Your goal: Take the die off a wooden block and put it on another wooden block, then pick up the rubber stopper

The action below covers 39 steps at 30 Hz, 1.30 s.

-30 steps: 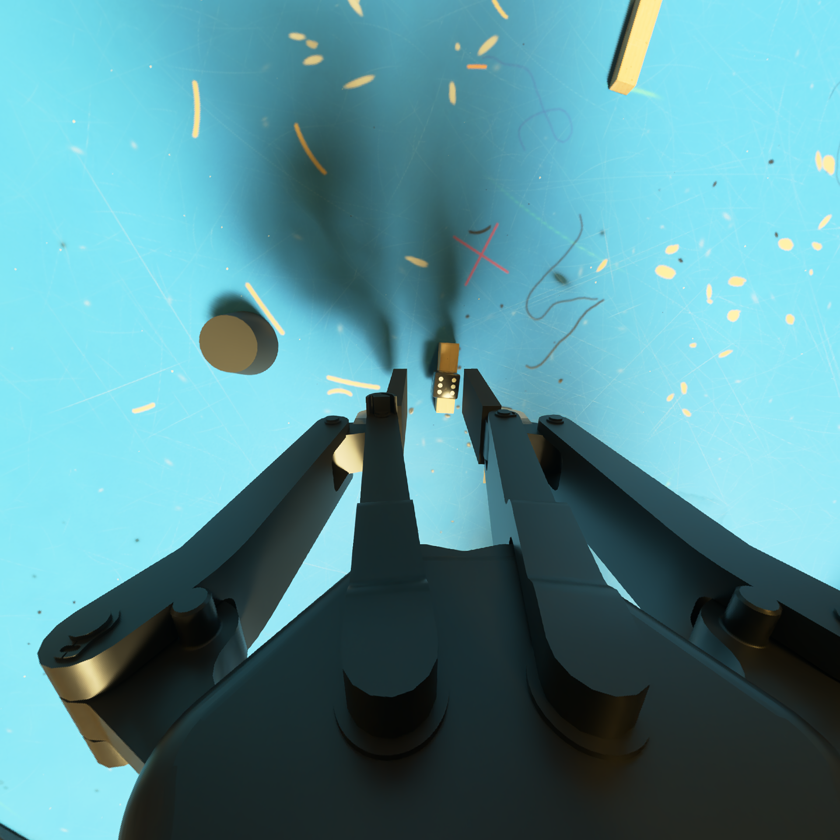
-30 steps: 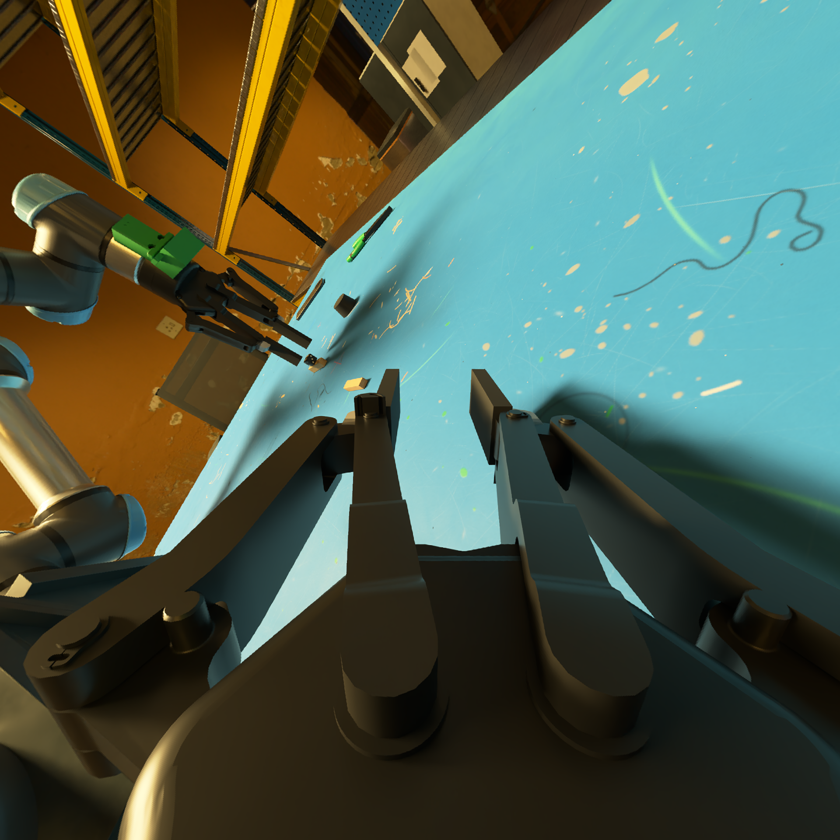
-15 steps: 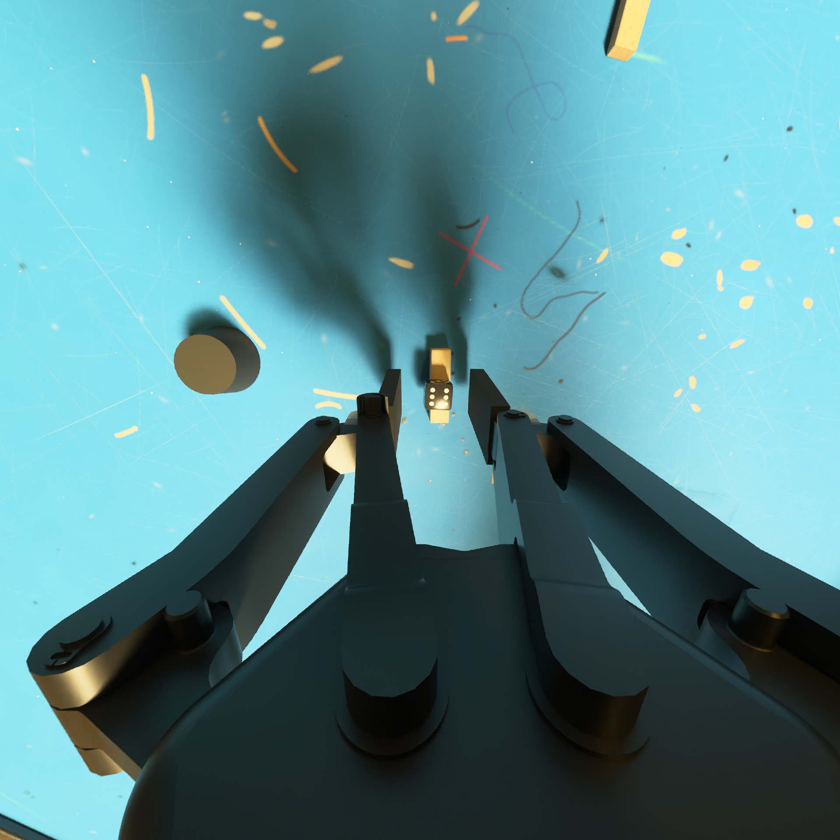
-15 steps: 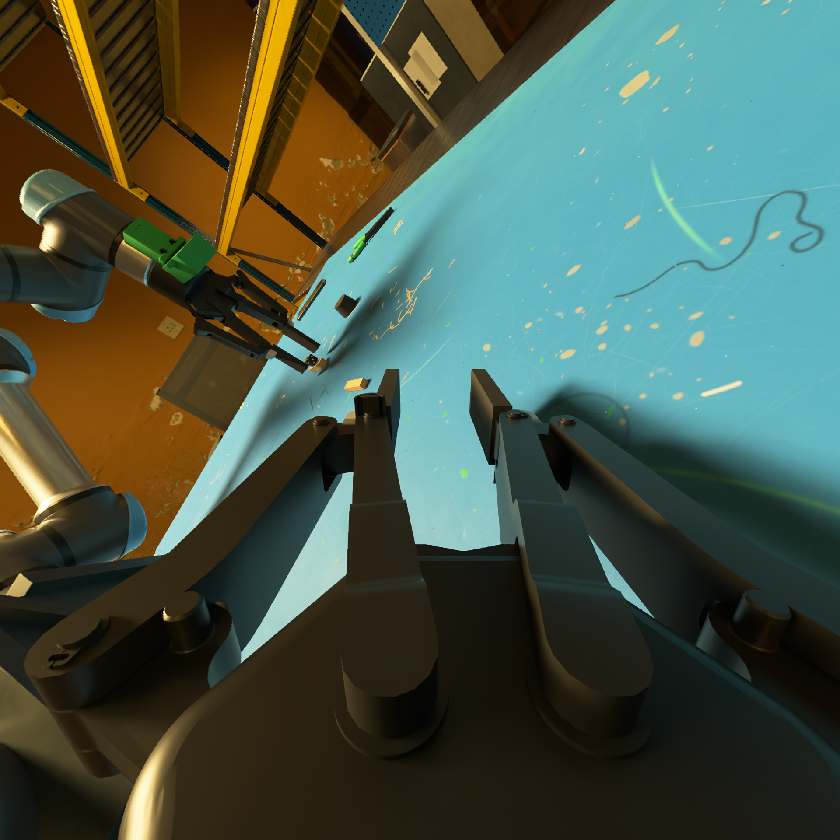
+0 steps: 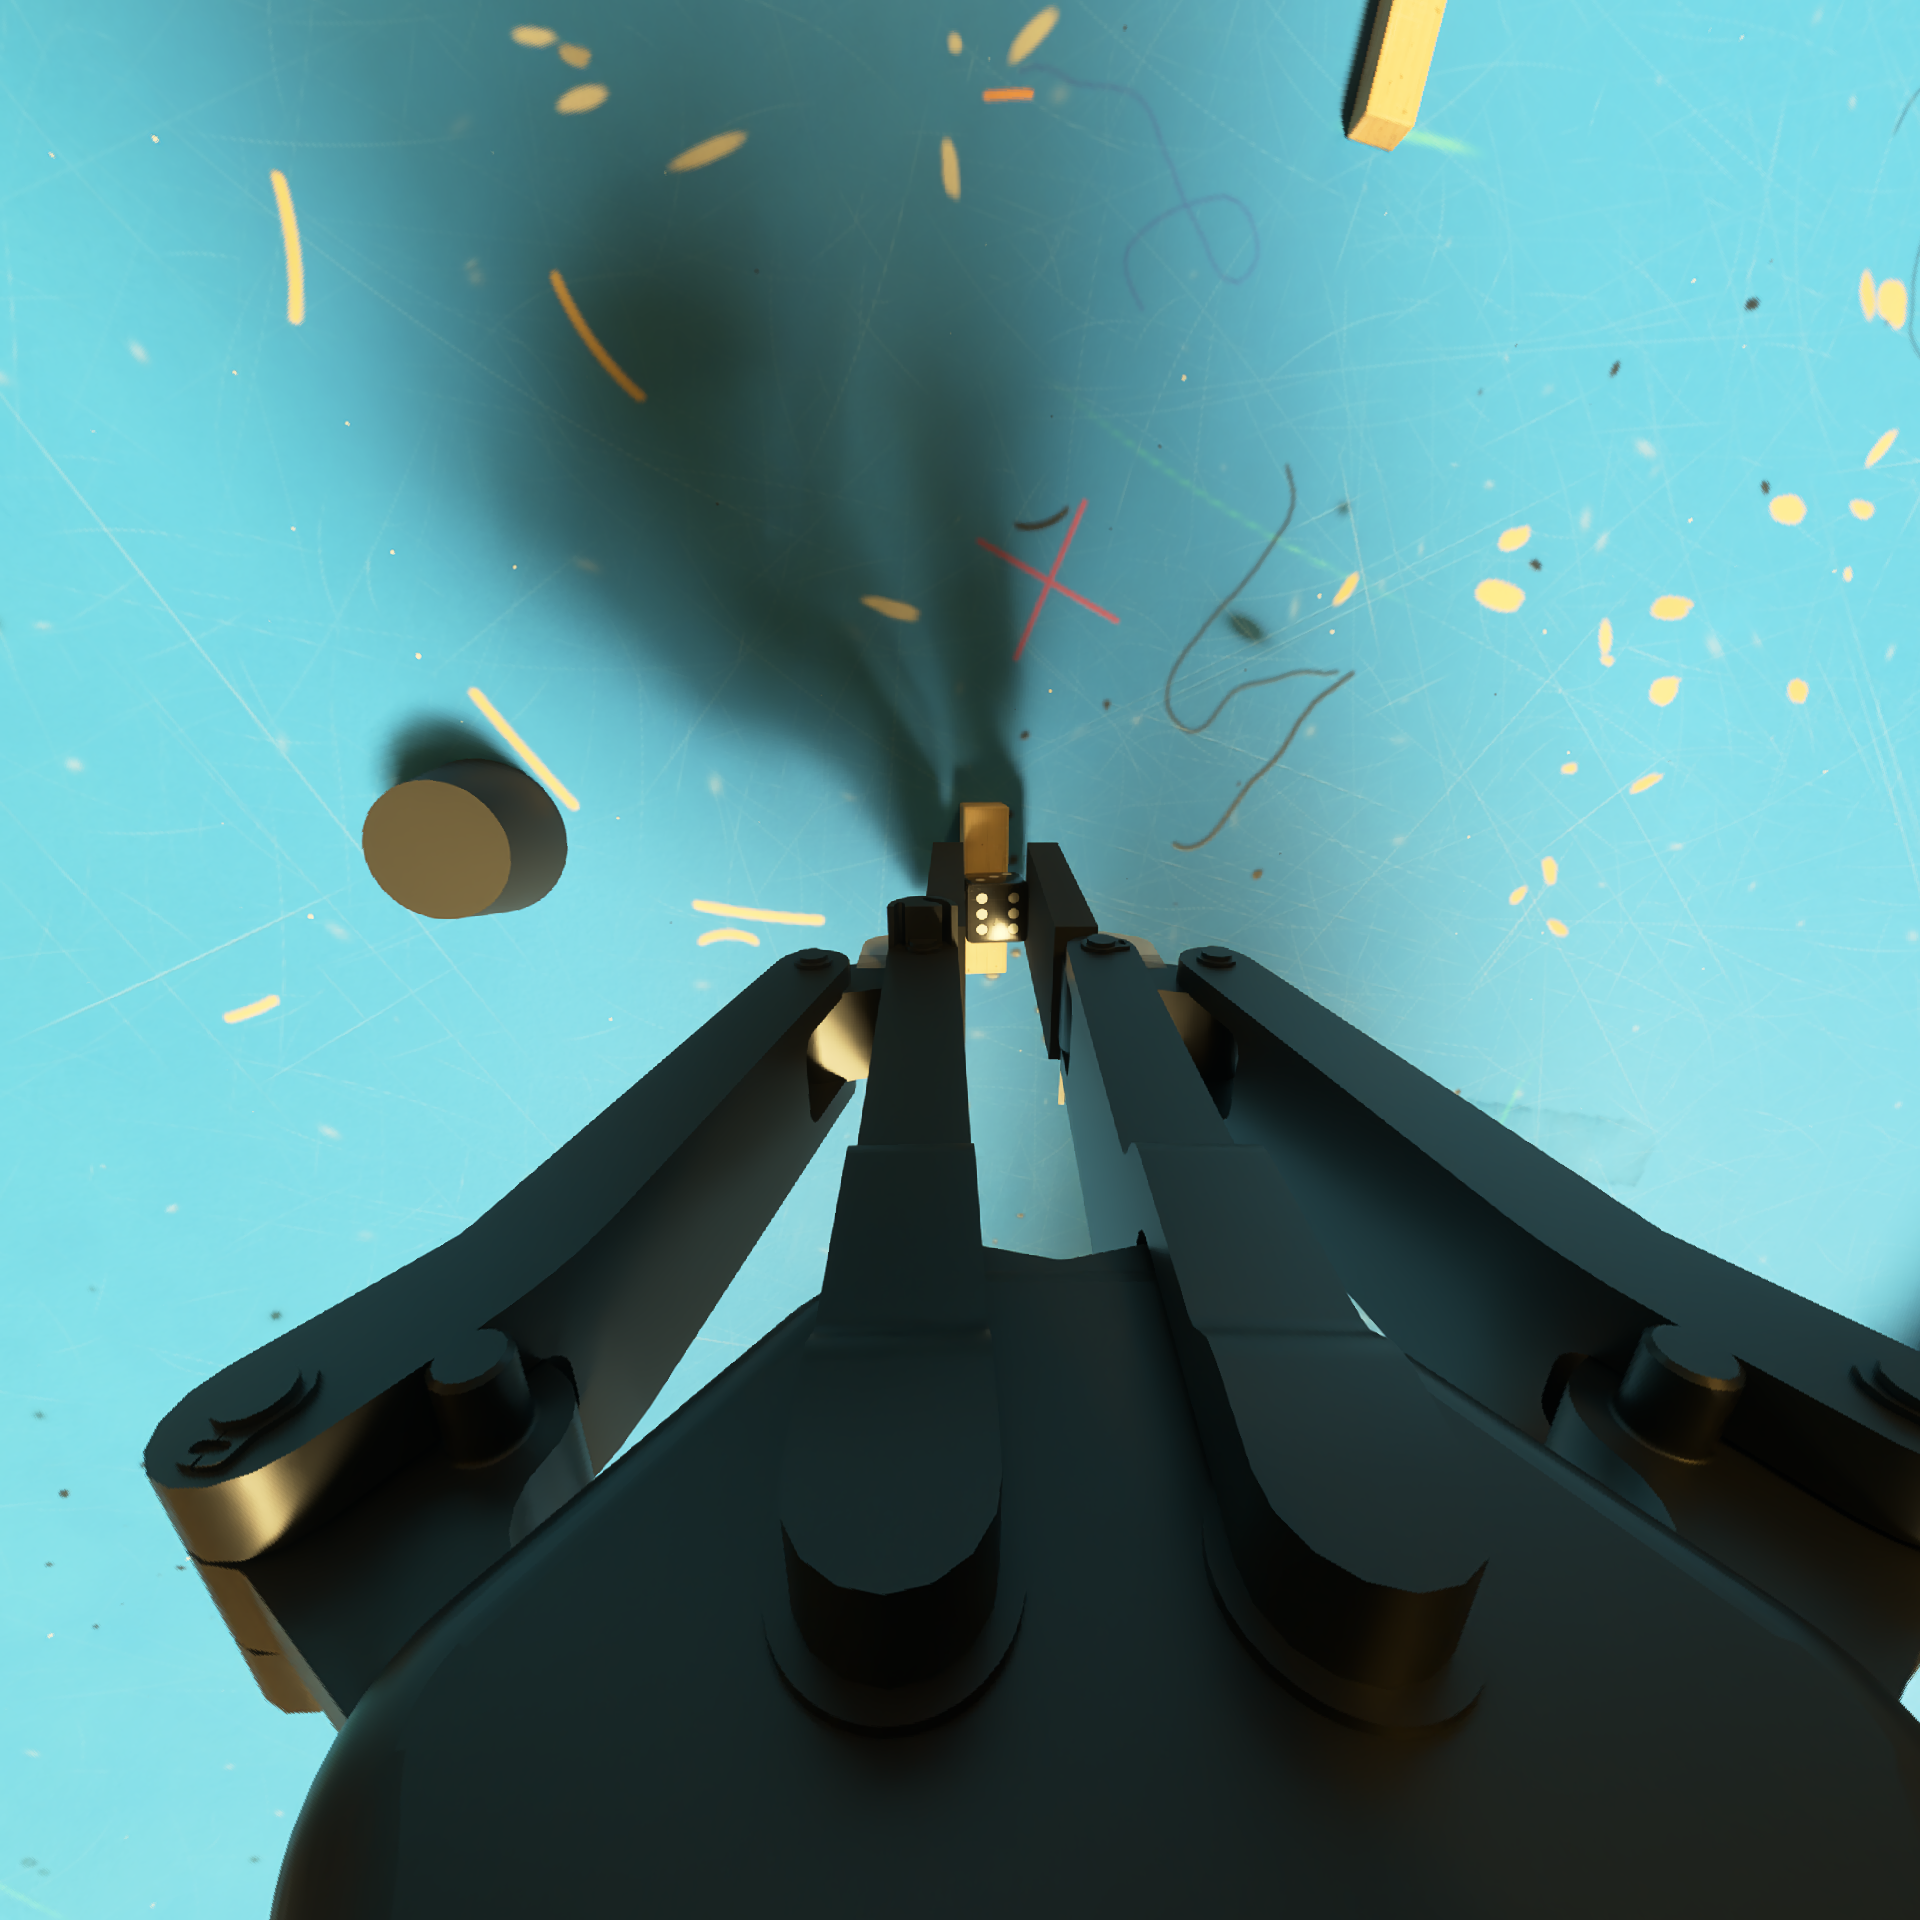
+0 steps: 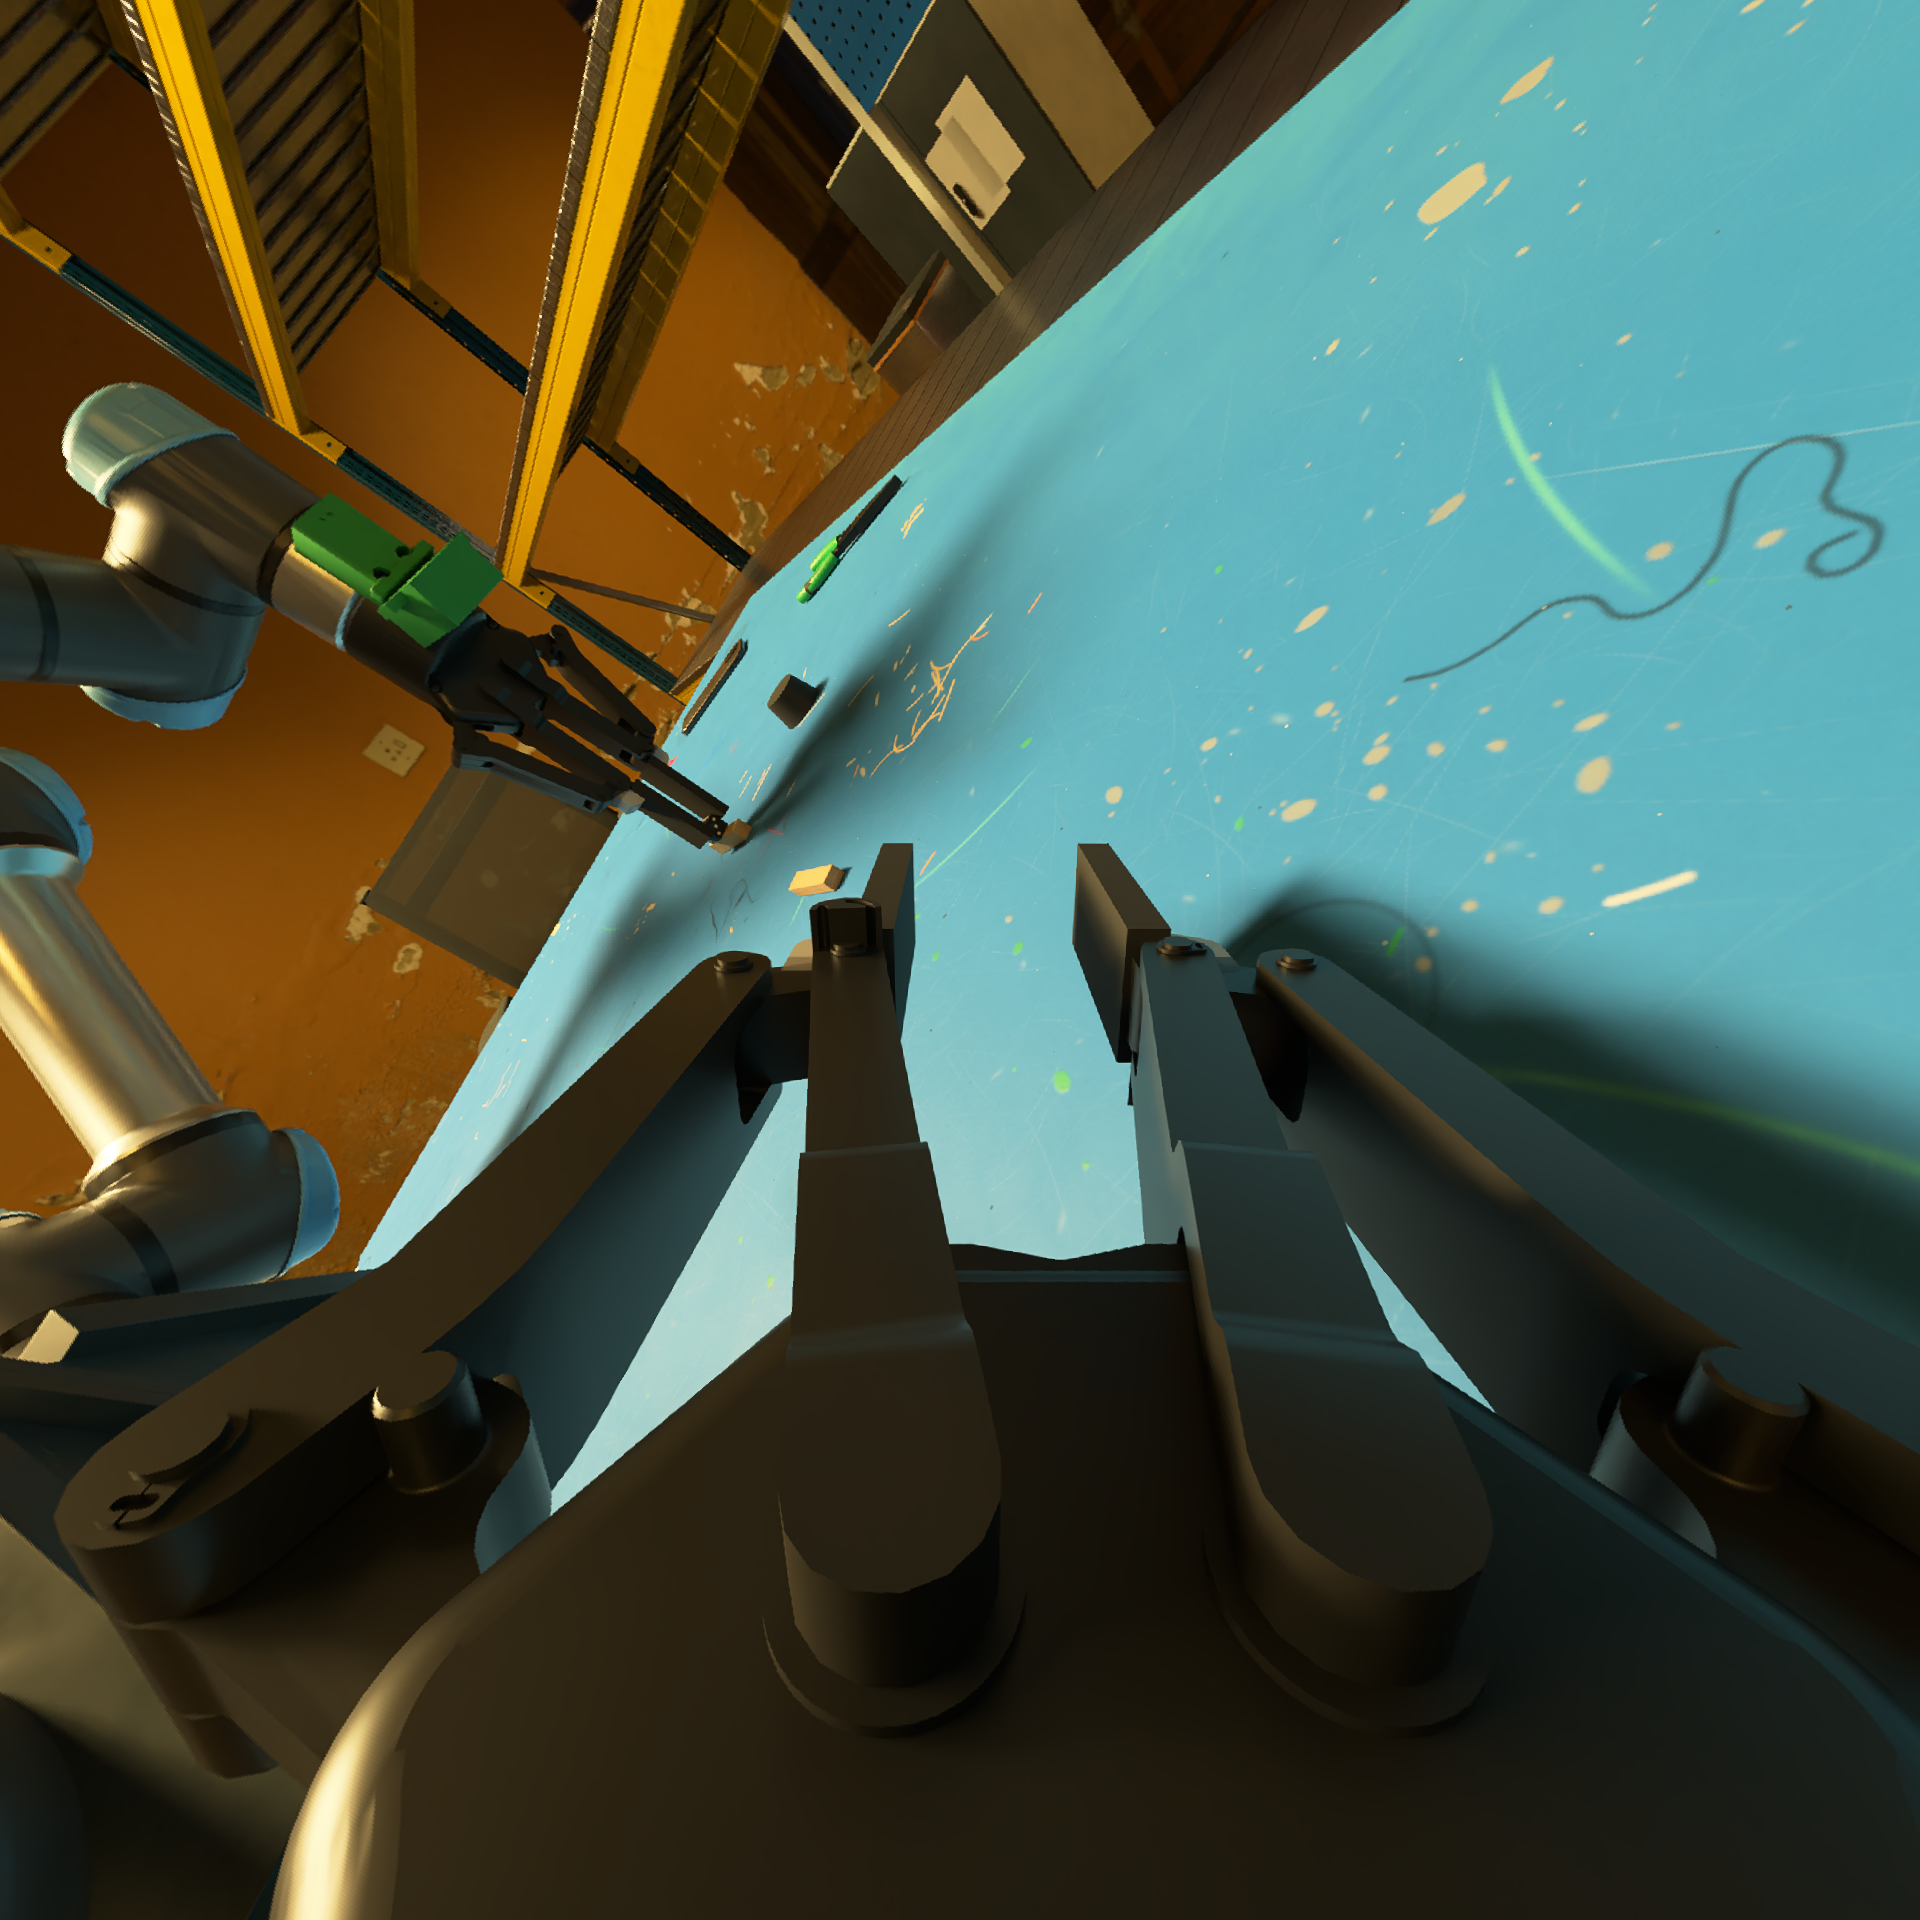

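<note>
A black die (image 5: pixel 994 912) with white pips sits on a small wooden block (image 5: pixel 984 836) on the blue table. My left gripper (image 5: pixel 992 873) is down around the die, with both pads against its sides, shut on it. In the right wrist view the left gripper (image 6: pixel 715 828) meets that block (image 6: pixel 736 834) at the table. The dark round rubber stopper (image 5: pixel 462 840) stands to the left of the left gripper; it also shows in the right wrist view (image 6: pixel 793 698). Another small wooden block (image 6: pixel 816 880) lies close by. My right gripper (image 6: pixel 992 894) is open and empty above the table.
The other small wooden block (image 5: pixel 1392 73) lies ahead on the right. A green and black pen (image 6: pixel 847 540) lies near the table's far edge. Yellow shelving (image 6: pixel 582 260) stands beyond the table. The table (image 5: pixel 1558 935) bears paint flecks and scribbles.
My left gripper has come down over the die and its fingers have closed from a wide gap onto the die's sides. The right gripper has not moved.
</note>
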Motion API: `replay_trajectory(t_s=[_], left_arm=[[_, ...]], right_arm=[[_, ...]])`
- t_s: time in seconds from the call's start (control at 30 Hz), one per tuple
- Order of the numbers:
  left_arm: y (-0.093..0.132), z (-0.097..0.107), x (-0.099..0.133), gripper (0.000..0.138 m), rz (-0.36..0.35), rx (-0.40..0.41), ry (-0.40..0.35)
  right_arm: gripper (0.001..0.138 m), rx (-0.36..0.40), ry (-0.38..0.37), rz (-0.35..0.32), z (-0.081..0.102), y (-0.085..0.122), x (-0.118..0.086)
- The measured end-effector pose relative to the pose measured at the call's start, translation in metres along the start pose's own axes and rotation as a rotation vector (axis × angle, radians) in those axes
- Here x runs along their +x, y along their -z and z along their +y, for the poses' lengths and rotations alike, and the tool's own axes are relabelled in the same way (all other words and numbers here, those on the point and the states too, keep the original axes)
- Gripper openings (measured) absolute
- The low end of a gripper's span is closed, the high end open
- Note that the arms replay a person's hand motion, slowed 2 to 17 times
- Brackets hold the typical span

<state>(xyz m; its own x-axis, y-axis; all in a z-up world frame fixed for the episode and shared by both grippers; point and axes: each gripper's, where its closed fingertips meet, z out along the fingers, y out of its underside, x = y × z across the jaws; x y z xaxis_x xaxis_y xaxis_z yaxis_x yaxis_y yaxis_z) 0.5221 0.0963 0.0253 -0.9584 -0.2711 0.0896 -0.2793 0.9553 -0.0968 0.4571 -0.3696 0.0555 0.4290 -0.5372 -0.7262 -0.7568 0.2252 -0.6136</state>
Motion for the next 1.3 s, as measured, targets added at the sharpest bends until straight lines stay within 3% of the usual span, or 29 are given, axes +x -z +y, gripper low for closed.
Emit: replay_trajectory(t_s=[0.57, 1.3], left_arm=[[0.003, 0.002, -0.004, 0.016, -0.015, 0.000, 0.020], [0.030, -0.009, -0.009, 0.016, -0.053, 0.111, 0.080]], right_arm=[[0.042, 0.001, 0.001, -0.002, 0.000, 0.000, 0.000], [0.042, 0.001, 0.002, -0.003, 0.000, 0.000, 0.000]])
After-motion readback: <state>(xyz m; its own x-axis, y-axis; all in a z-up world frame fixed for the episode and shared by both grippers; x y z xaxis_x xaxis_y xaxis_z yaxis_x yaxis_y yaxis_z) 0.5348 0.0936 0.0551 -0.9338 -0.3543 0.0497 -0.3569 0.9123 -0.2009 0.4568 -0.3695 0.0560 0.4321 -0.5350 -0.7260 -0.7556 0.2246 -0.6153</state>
